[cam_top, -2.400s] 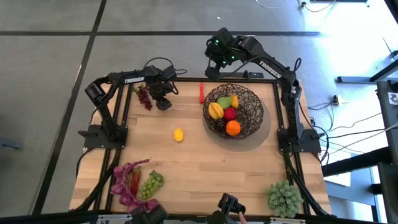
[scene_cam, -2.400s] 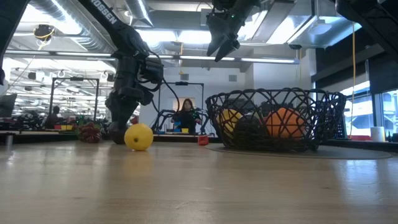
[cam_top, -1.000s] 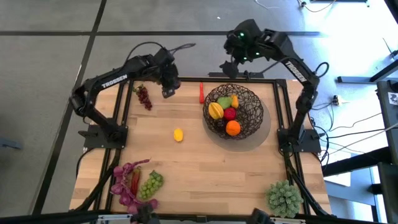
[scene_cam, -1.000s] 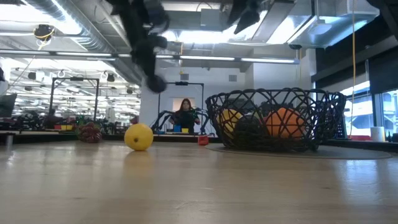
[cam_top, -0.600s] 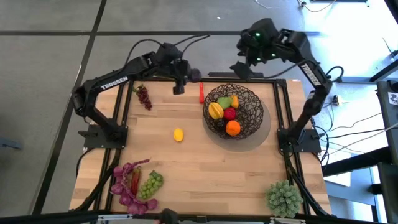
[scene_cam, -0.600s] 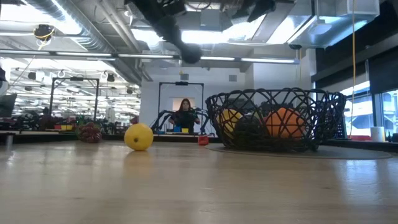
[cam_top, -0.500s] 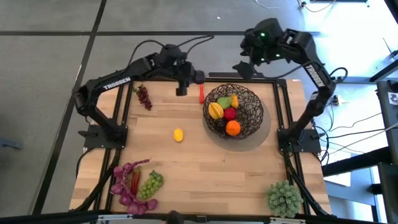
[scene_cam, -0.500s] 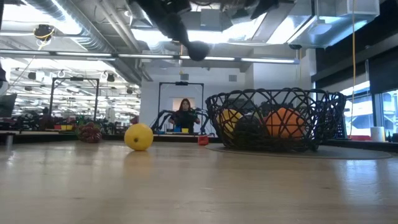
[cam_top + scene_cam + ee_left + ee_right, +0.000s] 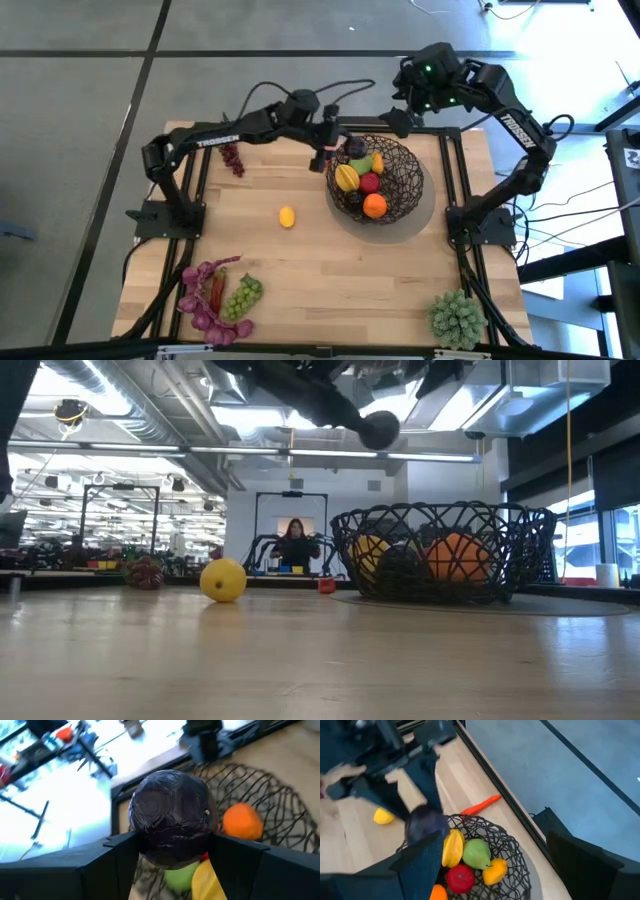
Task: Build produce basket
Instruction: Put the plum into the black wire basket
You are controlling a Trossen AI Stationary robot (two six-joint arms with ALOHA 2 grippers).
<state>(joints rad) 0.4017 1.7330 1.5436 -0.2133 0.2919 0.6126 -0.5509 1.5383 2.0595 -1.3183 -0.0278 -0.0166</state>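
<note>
1. Left gripper [image 9: 343, 148] raised over the far-left rim of the basket [image 9: 410, 190], jaws partway apart and clamped on a dark purple round fruit [image 9: 172, 817]; skin glossy and faintly wrinkled in the left wrist view, with a dark finger pressed to each side.
2. Same fruit [image 9: 379, 429] seen in the low view high above the table, above the left part of the basket [image 9: 520, 550].
3. Basket: round, dark brown open-weave wire bowl, resting on a grey circular mat [image 9: 425, 218] at the right-centre of the wooden slatted table [image 9: 330, 270].
4. Inside the basket: orange [image 9: 374, 205], red apple [image 9: 369, 182], yellow mango-like fruit [image 9: 346, 177], green fruit [image 9: 360, 163], small yellow-orange fruit [image 9: 378, 161], lying close together.
5. Red chilli [image 9: 481, 806], slim and tapered, on the table just beside the basket's far-left edge.
6. Lemon [image 9: 287, 217], smooth and oval, alone at table centre, left of the basket.
7. Purple grapes [image 9: 232, 157] at the far left; green grapes [image 9: 241, 297] and purple onions [image 9: 203, 300] grouped at the near-left corner.
8. Spiky pale green plant ball [image 9: 459, 317] at the near-right corner.
9. Right gripper [image 9: 398, 118] raised beyond the table's far edge, jaws wide apart and empty.
</note>
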